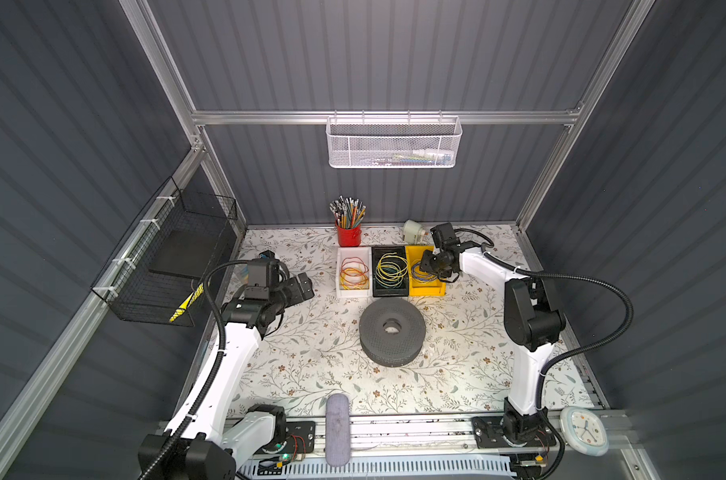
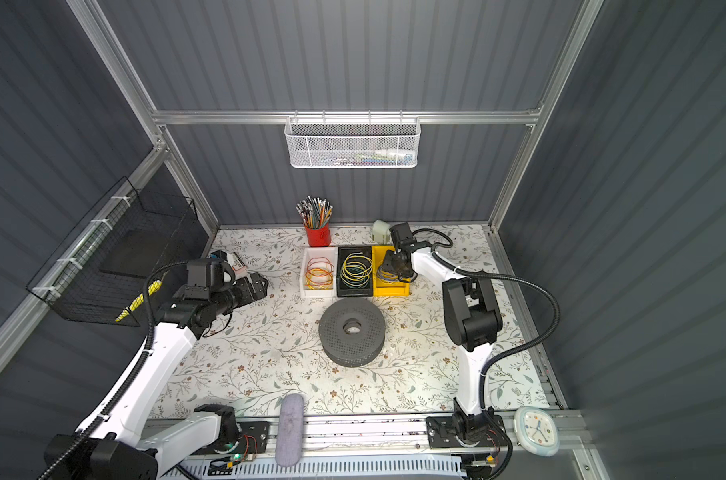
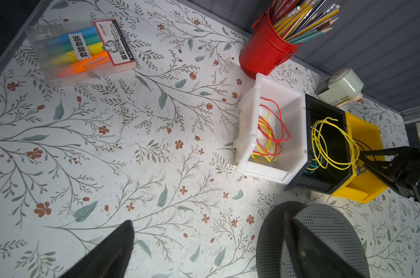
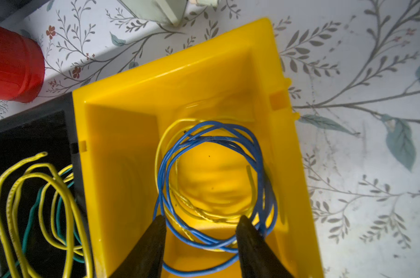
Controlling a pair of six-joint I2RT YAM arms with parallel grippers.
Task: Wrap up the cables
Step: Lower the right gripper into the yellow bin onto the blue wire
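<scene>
Floral-papered bench (image 1: pixel 311 365), with both arms out over it.
The right arm reaches to the back row, right claw (image 4: pixel 202 220) tipped down into the yellow bin (image 4: pixel 122 144), jaws parted over the coiled blue cable (image 4: pixel 160 173) lying there, not pinching it. The left arm is bent at the elbow, left claw (image 1: pixel 305 286) wide open above the bench's left side.

Words can be read only on the clear box of colored markers (image 3: pixel 59 56) lying on the table, seen in the left wrist view. A white sticker (image 3: pixel 80 46) on the box says "套装勿拆" in black. The paper card (image 3: pixel 116 44) at the end of the box has a red strip with the brand "deli" in white, and below it the big black words "晶彩荧光笔". The tiny print on the orange marker (image 3: pixel 84 66) is too small to read.
</scene>
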